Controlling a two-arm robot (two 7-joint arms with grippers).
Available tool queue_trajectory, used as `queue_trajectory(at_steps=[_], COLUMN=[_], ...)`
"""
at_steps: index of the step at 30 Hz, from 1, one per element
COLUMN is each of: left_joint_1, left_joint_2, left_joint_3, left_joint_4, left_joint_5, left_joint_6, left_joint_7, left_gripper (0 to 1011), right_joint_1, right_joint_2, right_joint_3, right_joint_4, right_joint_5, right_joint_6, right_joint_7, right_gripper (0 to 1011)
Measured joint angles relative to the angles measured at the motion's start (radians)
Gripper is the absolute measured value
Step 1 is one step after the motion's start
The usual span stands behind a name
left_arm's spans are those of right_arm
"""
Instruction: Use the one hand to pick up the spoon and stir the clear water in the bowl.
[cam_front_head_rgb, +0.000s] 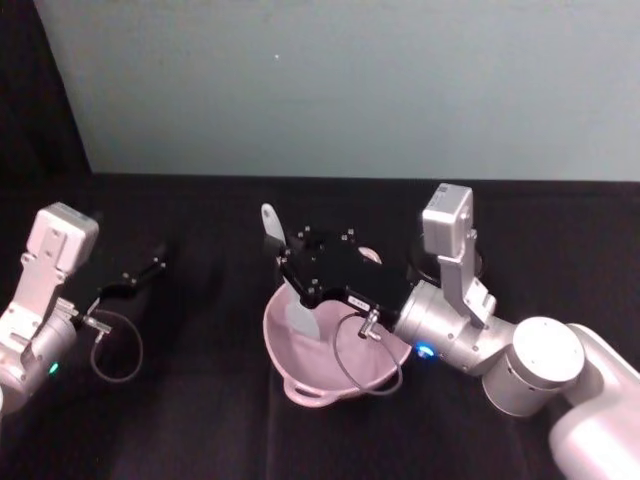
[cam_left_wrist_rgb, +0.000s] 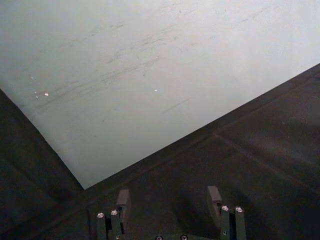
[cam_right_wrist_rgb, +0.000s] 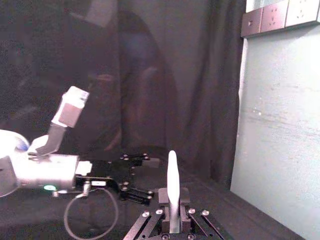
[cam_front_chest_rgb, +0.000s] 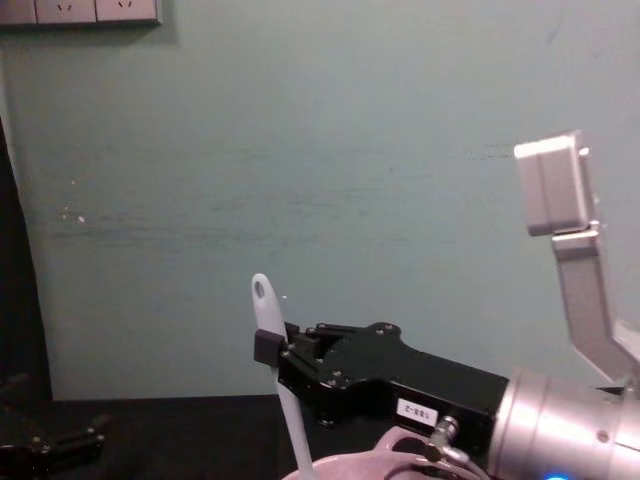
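The pale pink bowl (cam_front_head_rgb: 282, 352) stands on the black table in front of me, its loop handle toward me; its rim (cam_front_chest_rgb: 352, 464) also shows at the bottom of the chest view. My right gripper (cam_front_head_rgb: 288, 268) hovers over the bowl's far rim, shut on the white spoon (cam_front_head_rgb: 299, 315). The spoon stands nearly upright, its holed handle end up and its head down inside the bowl. The spoon (cam_front_chest_rgb: 265, 305) rises above the right gripper (cam_front_chest_rgb: 276, 356), and the wrist view shows the spoon (cam_right_wrist_rgb: 173, 182) clamped between the fingers of the right gripper (cam_right_wrist_rgb: 173, 202). The left gripper (cam_front_head_rgb: 140, 275) rests open at the left.
A pale green wall (cam_front_head_rgb: 350, 80) rises behind the table's far edge. A dark round object (cam_front_head_rgb: 478, 262) sits behind the right wrist. The left gripper (cam_left_wrist_rgb: 168, 200) faces bare black cloth. A loop of cable (cam_front_head_rgb: 118, 345) hangs at the left wrist.
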Motion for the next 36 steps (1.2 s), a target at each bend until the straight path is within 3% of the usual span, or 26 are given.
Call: queue_trajectory(at_steps=[5,12,21,36], left_joint_1=[0.000,0.000,0.000,0.000], left_joint_2=[0.000,0.000,0.000,0.000], left_joint_3=[0.000,0.000,0.000,0.000], left_joint_4=[0.000,0.000,0.000,0.000], left_joint_5=[0.000,0.000,0.000,0.000], left_joint_6=[0.000,0.000,0.000,0.000], left_joint_7=[0.000,0.000,0.000,0.000], left_gripper=[1005,1005,1005,1005], right_joint_1=[0.039,0.052,0.010,-0.097], right_joint_2=[-0.023,-0.013,0.031,0.145], right_joint_3=[0.002,0.029,0.058,0.078], right_joint_4=[0.065,0.081,0.002,-0.224], right_joint_5=[-0.016,-0.040,-0.052,-0.044], right_joint_6=[-0.025,-0.033,0.009,0.147], right_joint_7=[-0.010,-0.049,-0.078,-0.095], right_gripper=[118,118,118,118])
